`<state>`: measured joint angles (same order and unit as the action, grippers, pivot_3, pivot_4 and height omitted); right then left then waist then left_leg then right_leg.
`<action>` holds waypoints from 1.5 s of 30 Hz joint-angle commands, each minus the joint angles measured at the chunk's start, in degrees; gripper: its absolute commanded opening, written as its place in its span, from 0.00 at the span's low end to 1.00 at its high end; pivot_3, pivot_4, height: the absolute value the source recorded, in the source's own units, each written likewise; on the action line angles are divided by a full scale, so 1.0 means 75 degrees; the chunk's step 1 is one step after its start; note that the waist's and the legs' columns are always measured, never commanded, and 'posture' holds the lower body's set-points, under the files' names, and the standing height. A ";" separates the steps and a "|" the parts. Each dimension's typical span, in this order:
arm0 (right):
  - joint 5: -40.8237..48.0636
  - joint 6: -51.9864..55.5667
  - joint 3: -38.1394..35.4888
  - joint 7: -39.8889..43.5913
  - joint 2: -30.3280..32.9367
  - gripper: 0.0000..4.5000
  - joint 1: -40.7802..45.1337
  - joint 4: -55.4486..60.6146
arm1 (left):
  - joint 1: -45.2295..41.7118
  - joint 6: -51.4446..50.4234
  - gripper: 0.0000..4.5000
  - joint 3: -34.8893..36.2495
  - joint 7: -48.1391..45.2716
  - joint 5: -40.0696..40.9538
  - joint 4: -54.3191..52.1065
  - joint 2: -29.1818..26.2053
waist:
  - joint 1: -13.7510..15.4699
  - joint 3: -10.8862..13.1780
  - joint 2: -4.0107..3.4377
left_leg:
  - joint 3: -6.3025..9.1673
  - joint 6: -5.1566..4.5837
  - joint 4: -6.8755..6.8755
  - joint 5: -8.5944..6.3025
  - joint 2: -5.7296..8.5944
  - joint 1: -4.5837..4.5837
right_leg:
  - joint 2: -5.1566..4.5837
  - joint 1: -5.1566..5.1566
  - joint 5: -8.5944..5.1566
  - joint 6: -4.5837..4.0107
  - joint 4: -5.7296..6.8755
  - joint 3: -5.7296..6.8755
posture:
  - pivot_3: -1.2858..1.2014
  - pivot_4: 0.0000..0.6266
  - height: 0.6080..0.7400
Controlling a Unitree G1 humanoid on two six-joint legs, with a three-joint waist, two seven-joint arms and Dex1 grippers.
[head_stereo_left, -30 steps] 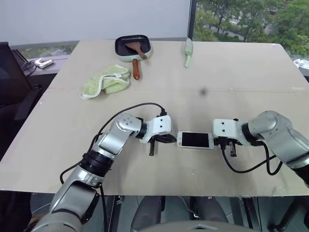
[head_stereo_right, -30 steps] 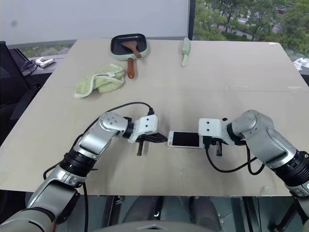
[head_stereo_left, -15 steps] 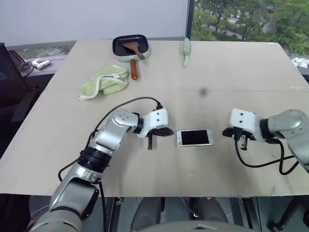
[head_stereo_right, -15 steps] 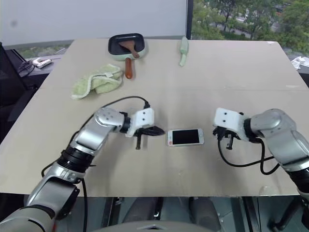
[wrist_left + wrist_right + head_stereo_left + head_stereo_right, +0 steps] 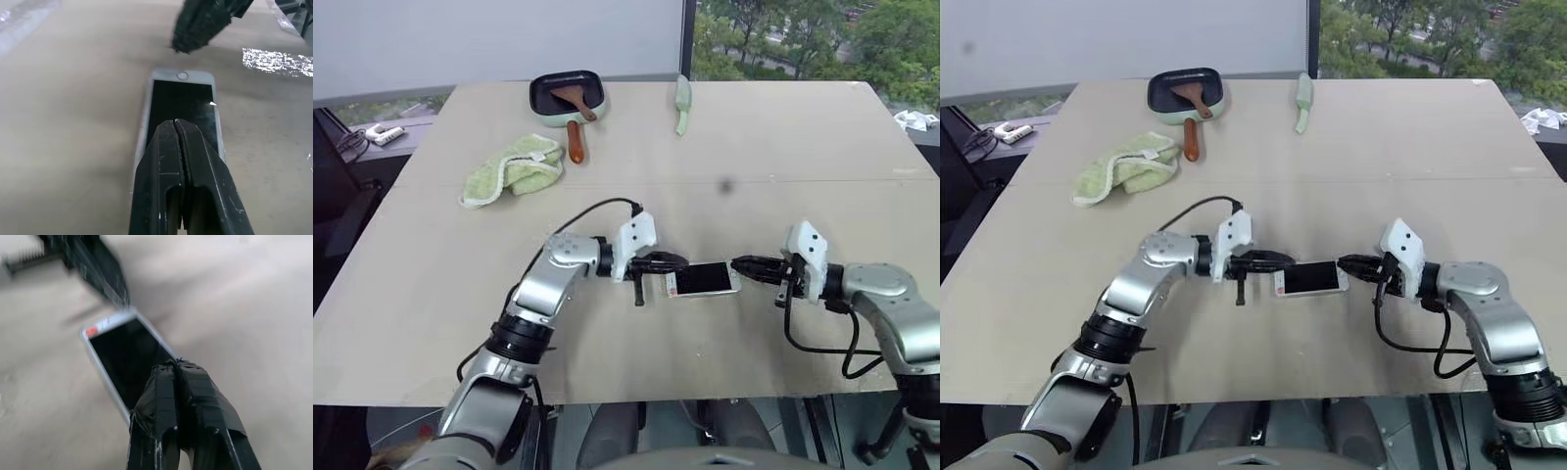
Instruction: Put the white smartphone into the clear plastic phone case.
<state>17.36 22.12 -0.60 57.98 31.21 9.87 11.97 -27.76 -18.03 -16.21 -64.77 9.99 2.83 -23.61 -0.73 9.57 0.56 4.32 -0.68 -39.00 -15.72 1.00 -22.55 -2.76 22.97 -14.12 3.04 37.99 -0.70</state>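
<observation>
We see the white smartphone [image 5: 702, 279] lying flat and screen-up on the beige table [image 5: 783, 157], near its front edge, directly between the two grippers. The left gripper [image 5: 677, 261] points across toward the phone's left short end, its two black fingers pressed together with nothing between them; in the left wrist view the closed fingertips sit over the near end of the screen, though we cannot tell whether they touch it. The right gripper [image 5: 738, 263] points the opposite way at the phone's right short end, its fingers also pressed together and empty; in the right wrist view its tips lie over that end of the phone. The home button [image 5: 182, 76] sits at the end nearer the right gripper. We cannot make out the clear case around or beside the phone.

Well apart, toward the far side of the table, lie a crumpled green cloth [image 5: 514, 168], a dark square pan [image 5: 562, 95] with a wooden spatula [image 5: 571, 101] in it, and a pale green sheathed knife [image 5: 681, 102].
</observation>
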 commanded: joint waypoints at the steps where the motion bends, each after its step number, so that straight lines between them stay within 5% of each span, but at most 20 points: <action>1: 0.0170 -0.0881 -0.0143 -0.0059 -0.0256 0.03 -0.0021 -0.0424 | 0.0074 0.0253 0.00 -0.0067 0.0190 -0.0136 0.0016 0.0015 | -0.0002 0.0001 -0.0002 | 0.0000 0.0000 0.0000 0.0000 0.0000 0.0001 | 0.0001 0.0000 0.0000 0.0000 -0.0001 -0.0001 | 0.52 0.24 1.00; 23: -0.1087 0.0489 0.1631 -0.0252 0.0797 0.03 0.0552 -0.1972 | 0.0334 0.0133 0.00 -0.0287 0.0249 -0.0168 -0.0042 -0.0122 | 0.0006 -0.0047 0.0016 | -0.0015 -0.0002 0.0055 -0.0001 -0.0002 0.0127 | 0.0000 -0.0106 -0.0003 -0.0001 -0.0018 -0.0017 | 0.52 0.24 1.00; 37: -0.0191 0.0259 0.1419 0.0526 0.1217 0.03 -0.0197 -0.0696 | 0.0295 0.0073 0.00 -0.0416 0.0295 -0.0194 -0.0299 -0.0109 | 0.0035 -0.0076 0.0030 | -0.0001 -0.0002 0.0083 -0.0002 -0.0001 0.0121 | -0.0004 -0.0111 -0.0009 0.0006 -0.0054 -0.0006 | 0.52 0.24 1.00; 45: -0.0680 0.0341 0.1677 0.0287 0.1457 0.03 -0.0132 -0.1021 | 0.0242 0.0042 0.00 -0.0443 0.0307 -0.0195 -0.0335 -0.0088 | 0.0041 -0.0076 0.0029 | -0.0001 -0.0002 0.0083 -0.0002 -0.0001 0.0121 | -0.0005 -0.0111 -0.0009 0.0006 -0.0054 -0.0004 | 0.52 0.24 1.00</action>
<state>16.46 22.23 8.43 60.74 40.69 10.93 7.95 -25.48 -18.09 -19.19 -62.33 8.21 2.79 -24.34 -0.42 9.00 0.78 4.31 -0.70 -38.37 -15.74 0.99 -21.64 -2.79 22.14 -14.19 3.09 37.59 -0.73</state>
